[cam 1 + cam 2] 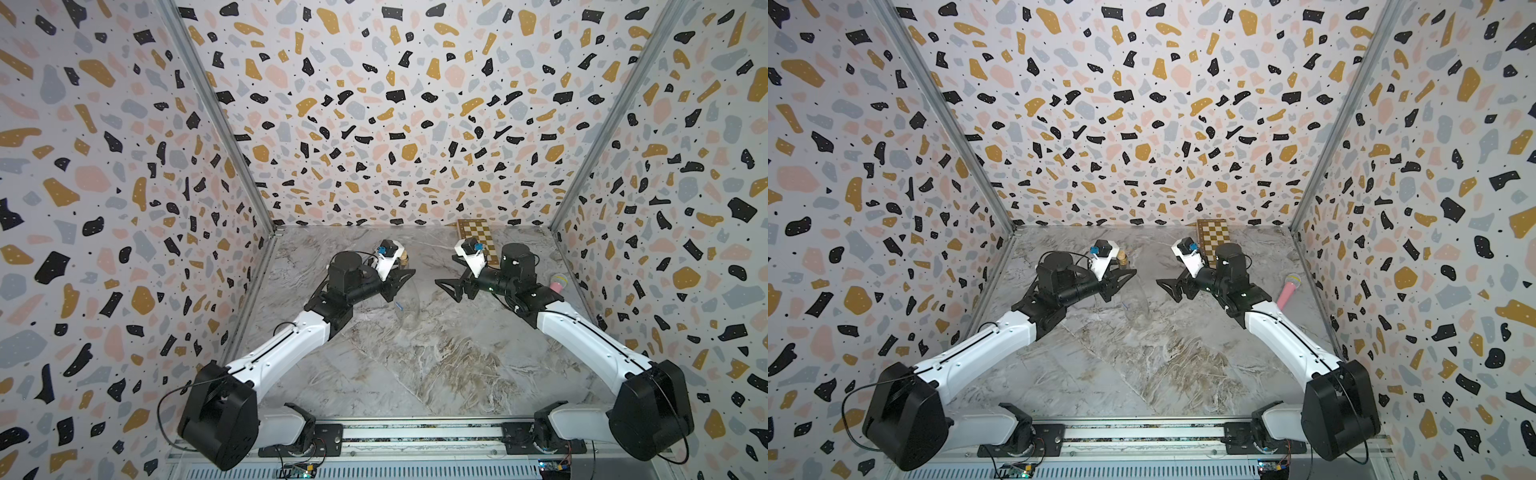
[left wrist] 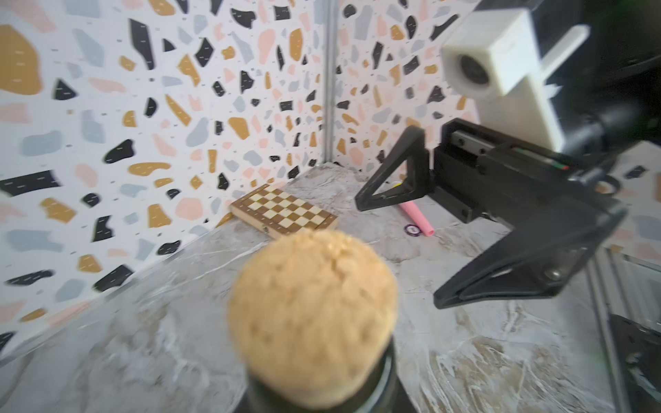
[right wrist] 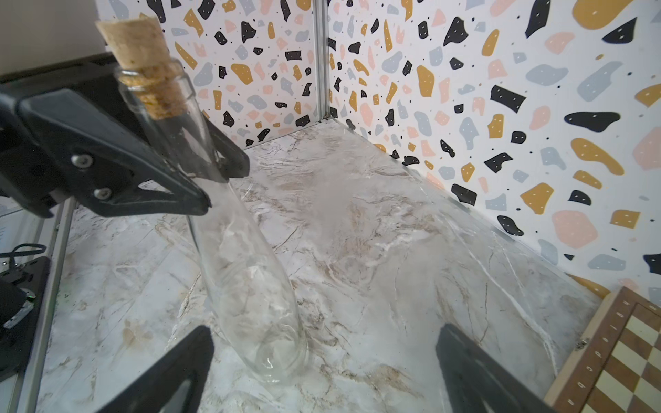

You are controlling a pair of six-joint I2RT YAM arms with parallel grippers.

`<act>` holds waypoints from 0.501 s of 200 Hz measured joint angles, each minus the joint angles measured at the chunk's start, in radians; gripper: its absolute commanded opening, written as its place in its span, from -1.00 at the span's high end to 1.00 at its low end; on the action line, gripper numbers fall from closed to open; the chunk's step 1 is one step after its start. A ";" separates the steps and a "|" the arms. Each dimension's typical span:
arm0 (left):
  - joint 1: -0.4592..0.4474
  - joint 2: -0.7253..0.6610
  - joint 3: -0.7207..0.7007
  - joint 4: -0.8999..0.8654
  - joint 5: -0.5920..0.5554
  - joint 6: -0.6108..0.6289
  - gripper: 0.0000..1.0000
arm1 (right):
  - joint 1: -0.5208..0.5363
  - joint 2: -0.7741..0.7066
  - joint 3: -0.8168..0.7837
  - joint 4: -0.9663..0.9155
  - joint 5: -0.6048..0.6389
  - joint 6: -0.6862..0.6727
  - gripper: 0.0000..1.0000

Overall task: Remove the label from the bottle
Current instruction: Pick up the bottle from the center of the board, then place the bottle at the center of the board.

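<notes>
The bottle point(image 3: 250, 286) is clear glass with a tan cork point(image 3: 143, 60) and is held above the marble table. My left gripper point(image 3: 225, 186) is shut on its narrow neck just below the cork. In a top view the cork point(image 1: 404, 259) shows beyond the left gripper point(image 1: 405, 277), and the label point(image 1: 399, 306) is a small blue strip on the glass body. The cork point(image 2: 313, 321) shows large in the left wrist view. My right gripper point(image 1: 445, 270) stands open to the bottle's right, apart from it, with nothing held; its fingers point(image 3: 193, 357) frame the bottle's base.
A folded wooden chessboard point(image 1: 478, 241) lies at the back right, behind the right gripper. A pink toy microphone point(image 1: 1287, 291) lies by the right wall, with a small purple disc point(image 2: 410, 229) near it. Patterned walls close three sides.
</notes>
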 measured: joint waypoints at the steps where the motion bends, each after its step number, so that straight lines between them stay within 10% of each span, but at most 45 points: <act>1: -0.004 -0.003 0.000 -0.005 -0.011 -0.002 1.00 | 0.002 0.000 0.000 0.001 0.002 0.001 -1.00; 63: -0.098 -0.041 0.087 -0.263 -0.579 -0.192 0.99 | 0.174 -0.053 -0.080 0.081 0.140 0.063 -1.00; 75: -0.100 -0.054 0.085 -0.285 -0.646 -0.229 0.56 | 0.196 -0.079 -0.117 0.095 0.145 0.063 -1.00; 100: -0.107 -0.087 0.077 -0.321 -0.752 -0.269 1.00 | 0.231 -0.121 -0.180 0.130 0.145 0.062 -0.95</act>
